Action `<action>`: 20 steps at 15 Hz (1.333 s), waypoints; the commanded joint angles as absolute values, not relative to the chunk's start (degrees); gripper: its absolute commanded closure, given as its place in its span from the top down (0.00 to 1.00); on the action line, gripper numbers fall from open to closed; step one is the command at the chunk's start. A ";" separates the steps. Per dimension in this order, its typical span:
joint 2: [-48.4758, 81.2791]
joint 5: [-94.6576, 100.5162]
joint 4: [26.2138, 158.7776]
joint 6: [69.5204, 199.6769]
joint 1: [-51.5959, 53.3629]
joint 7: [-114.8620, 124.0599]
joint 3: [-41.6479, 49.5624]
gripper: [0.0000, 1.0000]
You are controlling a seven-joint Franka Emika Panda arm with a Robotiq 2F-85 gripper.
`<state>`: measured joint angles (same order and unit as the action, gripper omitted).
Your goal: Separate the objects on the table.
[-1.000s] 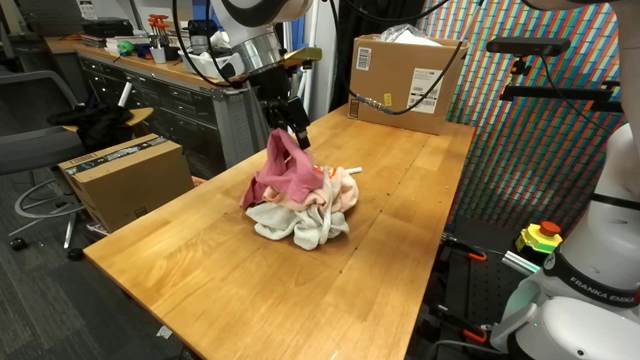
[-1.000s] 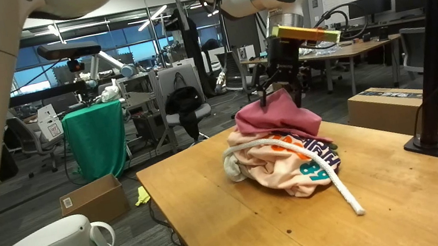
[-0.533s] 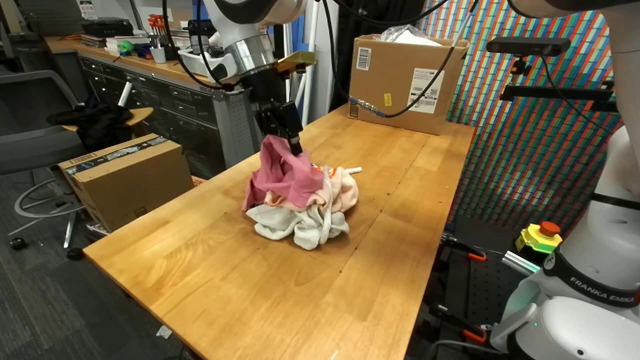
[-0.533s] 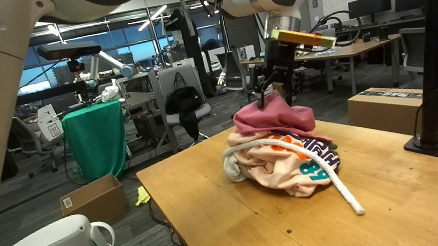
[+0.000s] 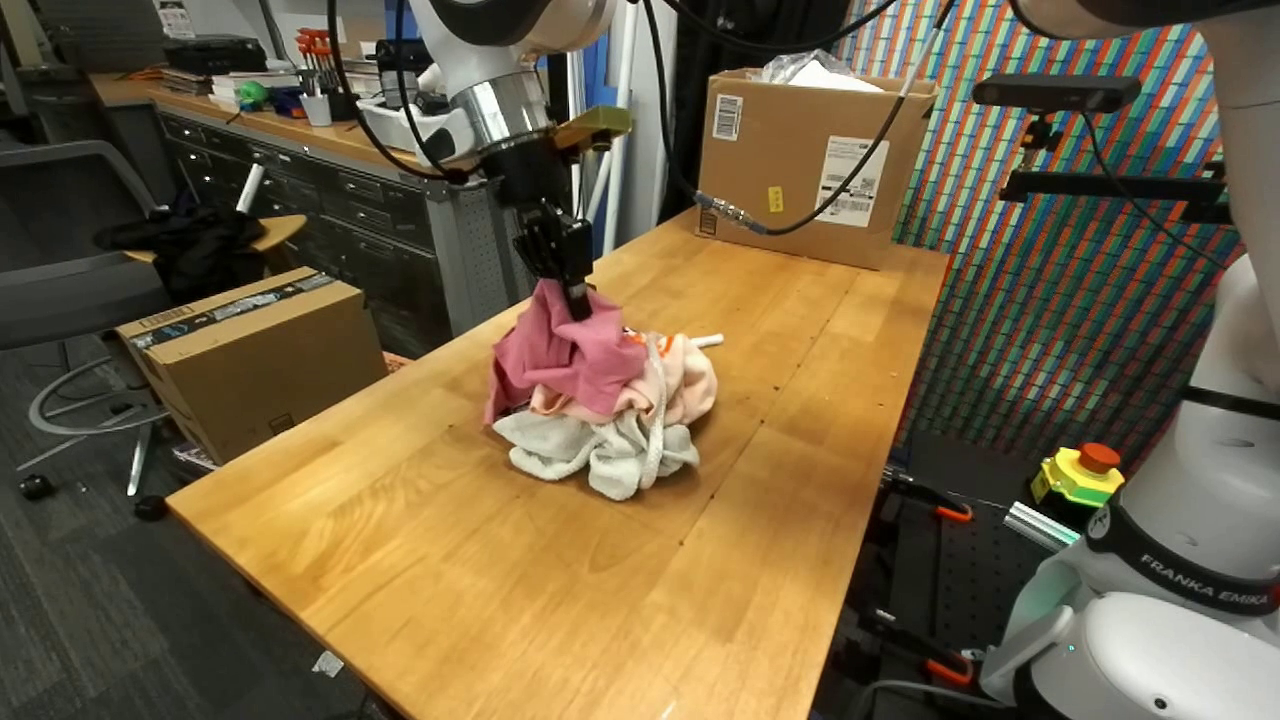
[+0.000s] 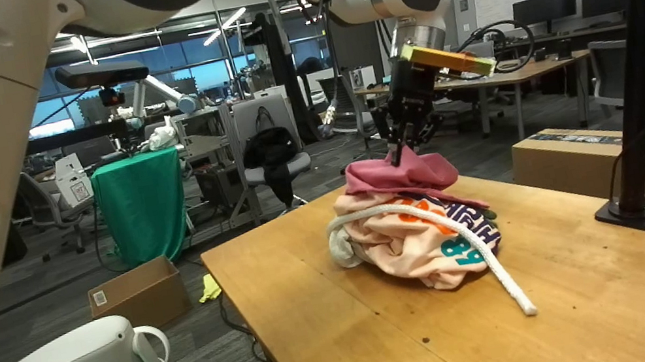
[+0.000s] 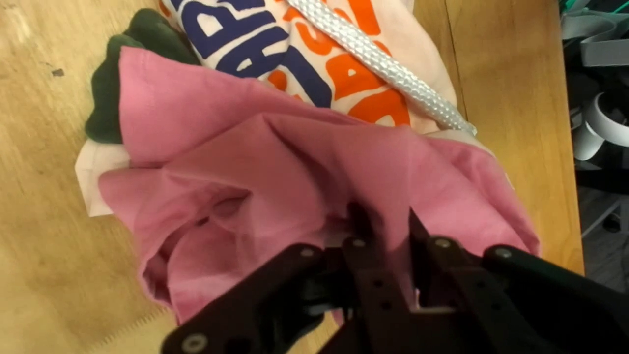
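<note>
On the honey-coloured table (image 5: 430, 560) the soft objects lie in one heap. The pink cloth (image 5: 565, 365) is on top. Beneath it is the peach cloth (image 6: 407, 249) with orange, navy and teal lettering. The white-grey cloth (image 5: 555, 440) spreads out at the bottom. A white braided rope (image 6: 497, 269) drapes over the peach cloth, its end on the table. Part of a dark green item (image 7: 105, 98) shows beside the pink cloth in the wrist view. My gripper (image 7: 385, 219) points down at the heap's top, a fold of pink cloth pinched between its fingers.
A large cardboard box (image 5: 790, 180) stands at the table's far end. A black post (image 6: 625, 54) is fixed near a table edge. A taped box (image 5: 250, 360) and an open box (image 6: 138, 300) sit on the floor.
The gripper has come down a little and its fingers have closed from wide apart onto the pink cloth, whose raised peak has sunk. The cloths below have hardly moved.
</note>
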<state>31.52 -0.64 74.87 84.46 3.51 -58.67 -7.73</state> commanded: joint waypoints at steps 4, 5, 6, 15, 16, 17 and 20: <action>30.22 -0.63 74.98 84.56 2.44 -57.75 -7.54 0.07; 29.61 -0.87 75.00 84.96 2.07 -57.58 -7.40 0.08; 28.57 -1.09 75.22 86.14 1.52 -57.21 -7.10 0.07; 17.83 -1.04 78.12 98.51 -5.46 -51.63 -1.73 0.07; 16.84 -0.50 78.92 100.37 -6.03 -50.67 -0.89 0.08; 15.69 -0.04 80.35 102.67 -6.67 -49.77 0.01 0.08; 12.66 0.44 84.33 109.37 -8.41 -46.41 2.64 0.08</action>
